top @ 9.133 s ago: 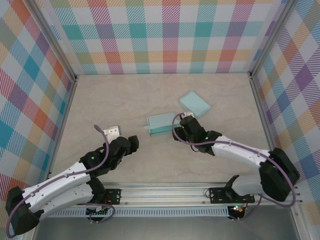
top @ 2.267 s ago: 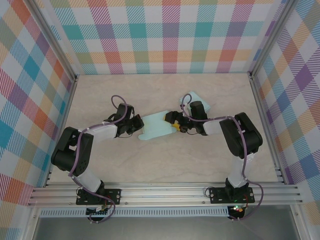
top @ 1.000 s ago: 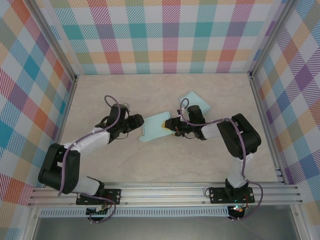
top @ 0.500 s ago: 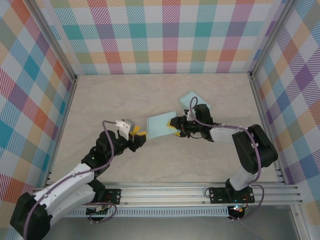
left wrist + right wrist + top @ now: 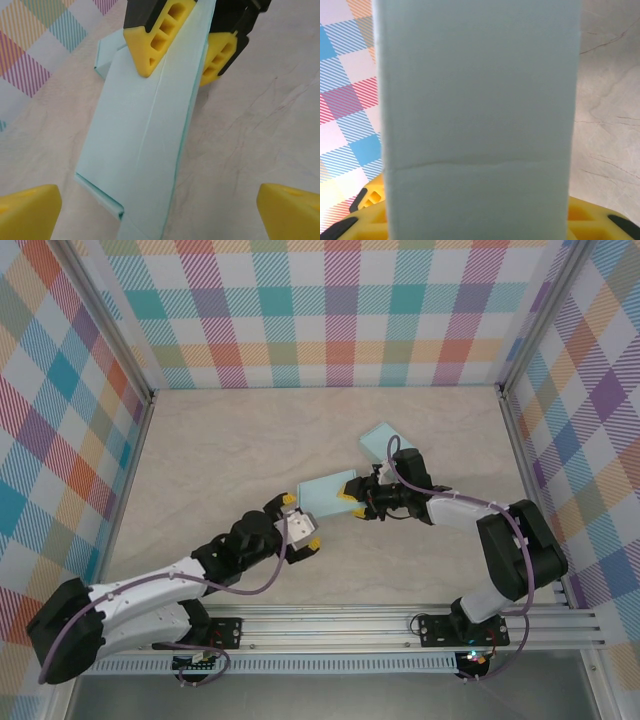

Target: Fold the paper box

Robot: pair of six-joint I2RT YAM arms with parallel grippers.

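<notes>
Plaid walls fence a pale marbled worktop (image 5: 230,440) in the overhead view. The left gripper (image 5: 300,521) stands spread wide and empty, and the paper box (image 5: 328,490) lies just ahead of its fingertips, apart from them. The right gripper (image 5: 352,504) pinches the box's opposite end. A second teal piece (image 5: 388,443) rests just behind that gripper.

From the left wrist, the box runs straight out from between the open jaws as a flattened sleeve. A small flap (image 5: 97,192) is turned up at its near end. At the far end the right gripper's yellow fingers (image 5: 157,37) clamp it from both faces.

From the right wrist, a flat teal panel rises between the yellow fingers (image 5: 597,215), with a faint crease (image 5: 480,162) across it close to the grip.

The step looks like taking the free end to open or fold it. It would go best with the right gripper holding firm. The left should come in square to the sleeve and close on the near flap along its fold line. A skewed or hard pinch could buckle the thin panel.
</notes>
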